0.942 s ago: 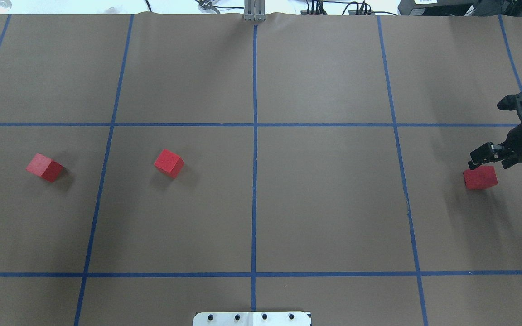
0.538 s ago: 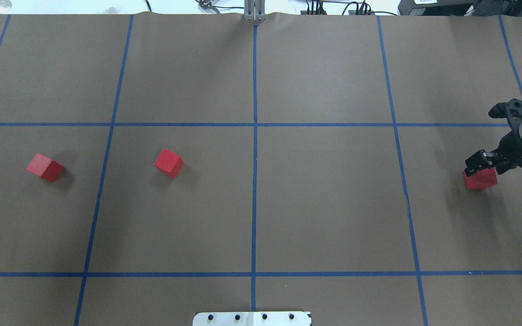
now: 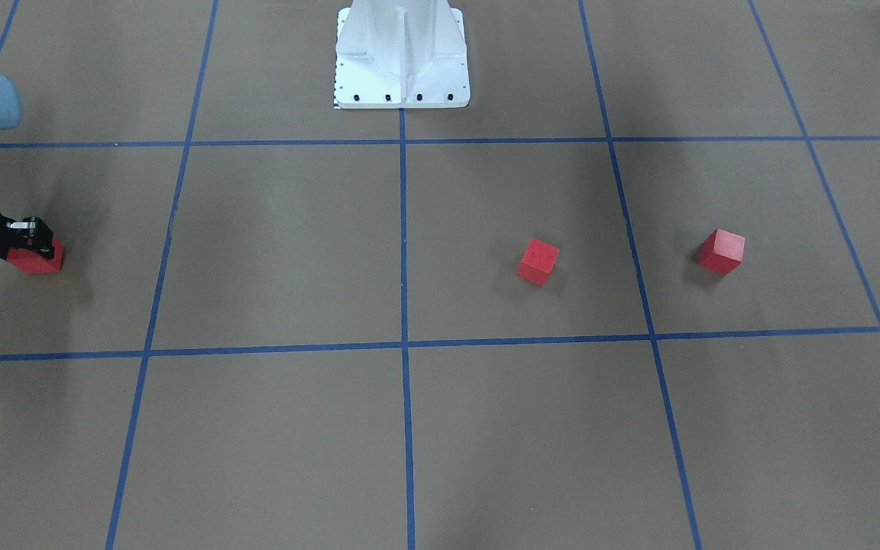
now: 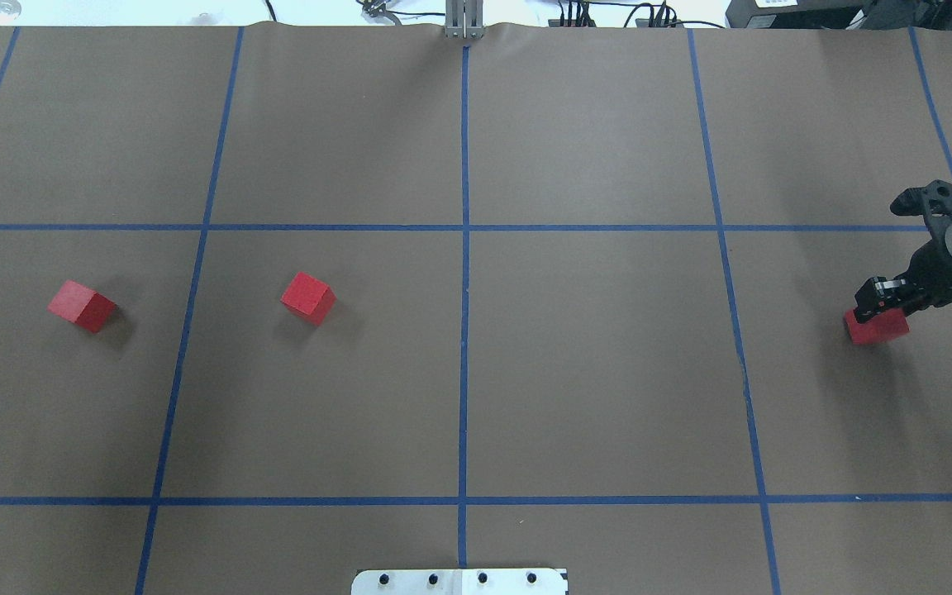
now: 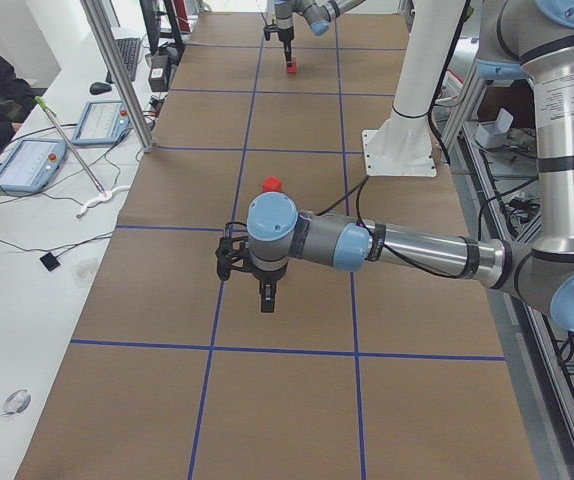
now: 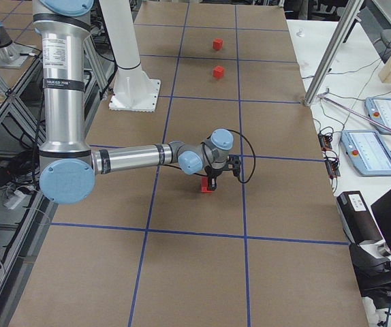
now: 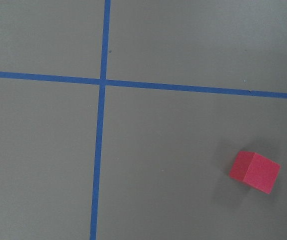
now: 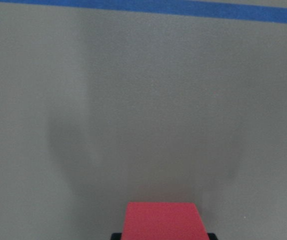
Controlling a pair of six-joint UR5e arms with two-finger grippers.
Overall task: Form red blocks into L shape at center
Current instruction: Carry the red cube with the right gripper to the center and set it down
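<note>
Three red blocks lie on the brown paper. One [image 4: 877,328] is at the far right; my right gripper [image 4: 879,304] is down over it, shut on it with a fingertip against each side, and it fills the bottom of the right wrist view [image 8: 162,220]. It rests on the table. The other two blocks [image 4: 308,297] [image 4: 81,306] lie loose on the left half. My left gripper [image 5: 266,298] shows only in the exterior left view, so I cannot tell its state; its wrist view looks down on one block [image 7: 254,171]. The center [image 4: 464,364] has no block on it.
The white robot base [image 3: 402,53] stands at the table's near edge on the middle tape line. Blue tape lines split the paper into large squares. Tablets and cables [image 5: 27,165] lie on the bench beyond the table's far edge.
My right gripper has come down and a little left onto the far-right block, and its fingers have drawn in around it. The two left blocks have not moved.
</note>
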